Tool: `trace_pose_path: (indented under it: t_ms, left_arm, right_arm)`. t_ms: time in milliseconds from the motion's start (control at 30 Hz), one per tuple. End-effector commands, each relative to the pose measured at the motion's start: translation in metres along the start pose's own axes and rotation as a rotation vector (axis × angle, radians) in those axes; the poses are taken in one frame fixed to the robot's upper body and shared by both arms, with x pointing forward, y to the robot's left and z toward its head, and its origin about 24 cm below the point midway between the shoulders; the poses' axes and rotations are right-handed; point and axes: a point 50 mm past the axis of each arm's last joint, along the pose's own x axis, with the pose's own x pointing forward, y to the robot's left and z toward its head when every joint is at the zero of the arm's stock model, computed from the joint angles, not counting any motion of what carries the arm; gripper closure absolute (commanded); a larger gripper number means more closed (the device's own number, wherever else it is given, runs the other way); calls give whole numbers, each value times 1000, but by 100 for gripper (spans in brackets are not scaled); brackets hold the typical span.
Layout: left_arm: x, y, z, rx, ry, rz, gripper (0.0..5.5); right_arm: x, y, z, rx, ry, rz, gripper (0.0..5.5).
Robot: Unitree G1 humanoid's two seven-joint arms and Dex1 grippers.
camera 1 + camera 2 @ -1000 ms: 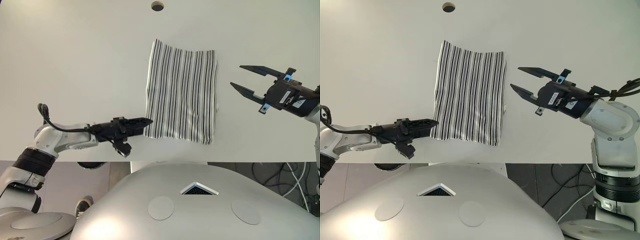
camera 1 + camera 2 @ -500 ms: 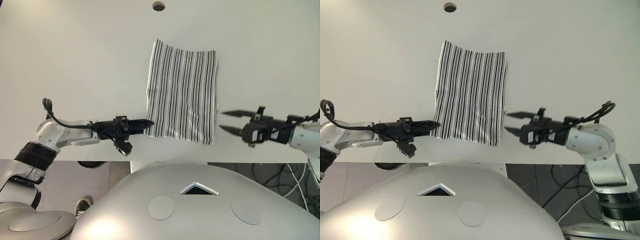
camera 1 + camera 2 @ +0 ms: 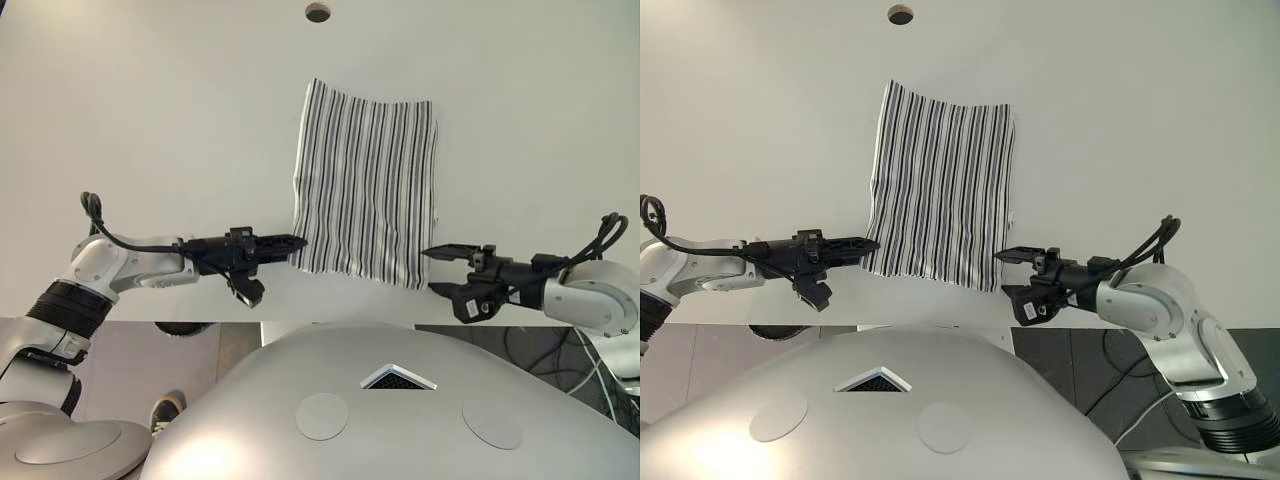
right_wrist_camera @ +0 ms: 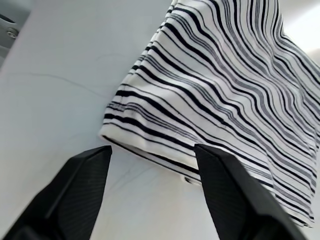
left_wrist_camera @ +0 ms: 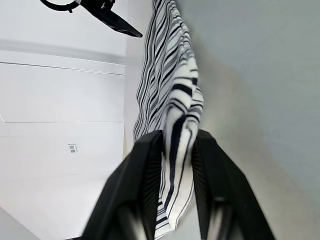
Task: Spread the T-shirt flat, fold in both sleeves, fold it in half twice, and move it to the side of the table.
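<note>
The striped T-shirt [image 3: 365, 185] lies on the white worktop [image 3: 150, 120] as a neat rectangle, so the sleeves look tucked in already. The job in hand seems to be a fold in half. The left end effector [image 3: 298, 241] is pinched tight on one near corner of the shirt. In its wrist view the stripy cloth sits squeezed between its two black fingers [image 5: 145, 180]. The right end effector [image 3: 430, 270] is spread wide and holds nothing. The shirt's other near corner lies just in front of it, in line with the gap between its fingers [image 4: 75, 185], but not yet inside. Next, the right one likely needs to slide forward around that corner, low on the worktop, and close on it. Then both could lift their corners together and carry them over to the far edge.
</note>
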Motion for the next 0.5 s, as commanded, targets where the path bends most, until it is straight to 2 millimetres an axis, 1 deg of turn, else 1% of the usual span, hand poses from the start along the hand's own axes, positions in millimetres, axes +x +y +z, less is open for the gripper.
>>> trace_pose_path:
  t_ms: [33,200,300,400,500]
  left_arm:
    - [-2,-47,21,-123,6,-256,486]
    - [-3,-43,26,-152,-2,-250,517]
    - [-5,-42,29,-166,-2,-251,537]
    - [-6,-41,30,-172,1,-257,541]
    - [-7,-41,31,-174,6,-262,541]
  right_arm:
    - [8,0,-1,-24,16,28,239]
    - [17,3,-6,-45,25,70,239]
    - [21,3,-12,-53,44,83,239]
    - [26,2,-20,-71,75,92,239]
    - [30,3,-23,-75,78,109,239]
